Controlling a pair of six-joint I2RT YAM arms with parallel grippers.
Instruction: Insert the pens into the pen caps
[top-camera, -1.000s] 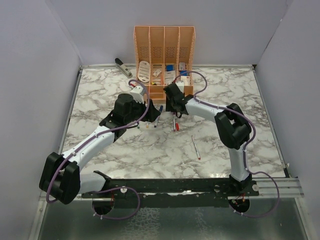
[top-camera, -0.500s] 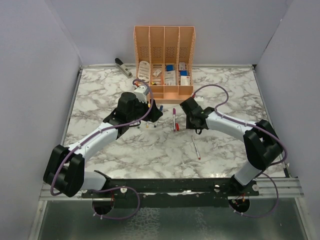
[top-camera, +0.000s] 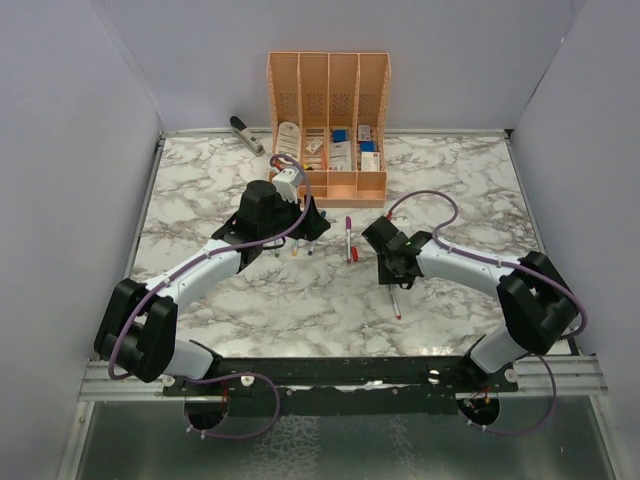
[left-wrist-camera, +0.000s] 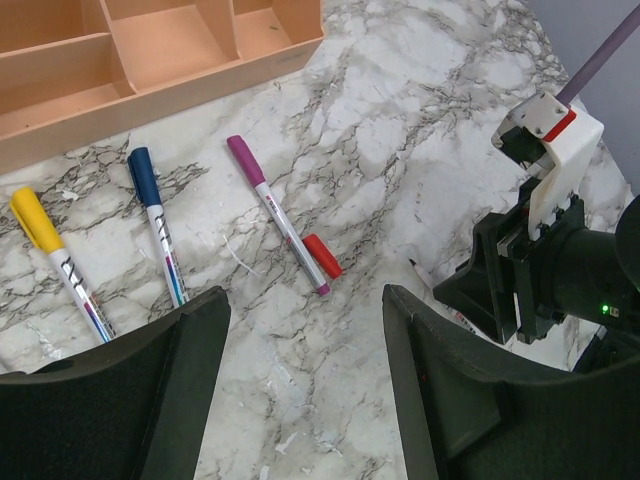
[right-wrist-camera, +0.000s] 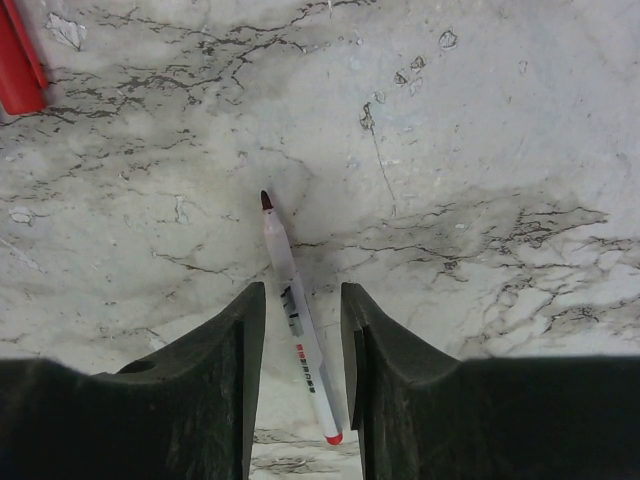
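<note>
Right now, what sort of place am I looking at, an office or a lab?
Probably a robot test bench dressed as a desk: a left arm and right arm bolted at the edge of a marble-look table, plain walls boxing it in, an orange desk organizer with pens in front.

My gripper (left-wrist-camera: 305, 305) is partly open over the marble table (left-wrist-camera: 420, 130). Yellow-capped pen (left-wrist-camera: 60, 260), blue-capped pen (left-wrist-camera: 160, 235), purple-capped pen (left-wrist-camera: 272, 210) lie left to right, orange organizer (left-wrist-camera: 150, 95) beyond; red cap (left-wrist-camera: 322, 256) just beside the purple one's near end. Right arm (left-wrist-camera: 545, 270) at right.

Robot lab cell, plain grey walls (top-camera: 60, 150), marble-look tabletop (top-camera: 300, 300), black mounting rail (top-camera: 340, 371)
</note>
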